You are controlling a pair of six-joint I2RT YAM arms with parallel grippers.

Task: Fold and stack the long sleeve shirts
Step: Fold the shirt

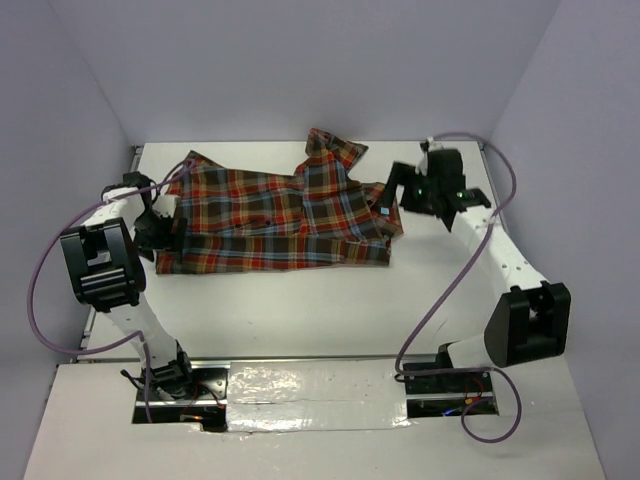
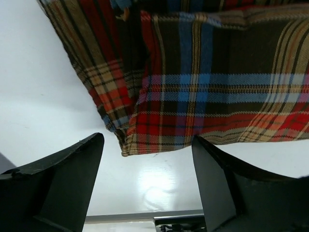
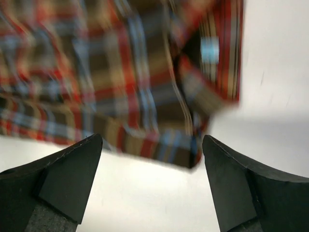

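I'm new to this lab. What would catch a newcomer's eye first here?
A red-orange, brown and light-blue plaid flannel shirt lies partly folded across the middle of the white table, one part jutting toward the far edge. The white-and-black left arm sits at its left end and the matching right arm at its right end, both with jaws open and empty.

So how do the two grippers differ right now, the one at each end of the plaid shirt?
The left gripper is at the shirt's left end, over a folded corner; the right gripper is at the right end, by the collar. The left one faces down, the right one faces left. Both are open and hold nothing.
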